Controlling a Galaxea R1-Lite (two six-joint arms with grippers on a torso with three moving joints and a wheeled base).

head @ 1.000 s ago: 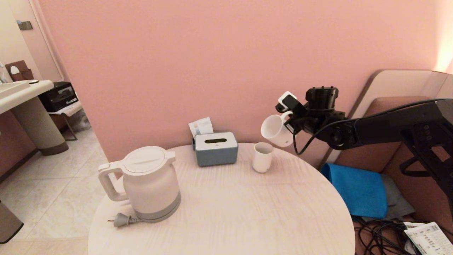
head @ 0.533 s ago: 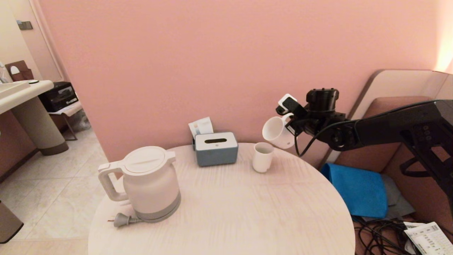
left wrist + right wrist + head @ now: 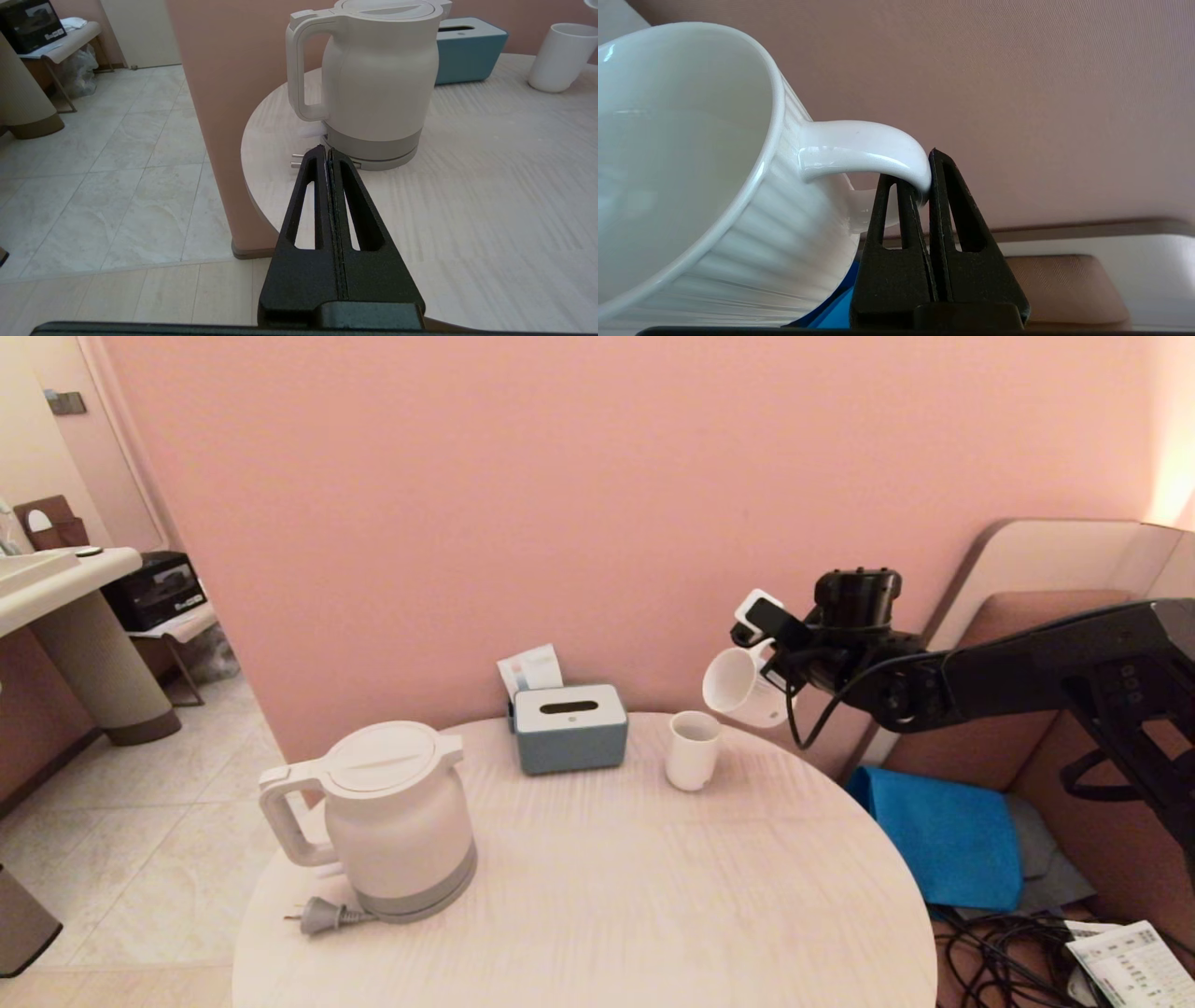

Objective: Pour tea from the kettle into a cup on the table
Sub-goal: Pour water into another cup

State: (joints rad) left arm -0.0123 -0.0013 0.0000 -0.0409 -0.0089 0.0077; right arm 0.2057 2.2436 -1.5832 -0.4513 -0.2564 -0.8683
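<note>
The white kettle (image 3: pixel 392 817) stands on the left side of the round pale table (image 3: pixel 597 896), handle towards the left edge, lid down. My right gripper (image 3: pixel 773 658) is shut on the handle of the ribbed white cup (image 3: pixel 742 689) and holds it in the air, tipped with its mouth to the left, over the table's far right part. In the right wrist view the cup (image 3: pixel 691 177) looks empty and the gripper (image 3: pixel 922 179) pinches its handle. My left gripper (image 3: pixel 326 151) is shut on nothing, well above the table by its near left edge, pointing at the kettle (image 3: pixel 373 79). No tea is visible.
A smaller handleless white cup (image 3: pixel 693 749) stands at the table's far right, just below the held cup. A grey-and-white tissue box (image 3: pixel 569 726) sits at the back. The kettle's plug (image 3: pixel 322 917) lies by its bottom. A blue cloth (image 3: pixel 943 835) and cables (image 3: pixel 999 957) lie right of the table.
My right gripper has turned the cup a little but has otherwise hardly moved. The kettle and the left gripper have not moved.
</note>
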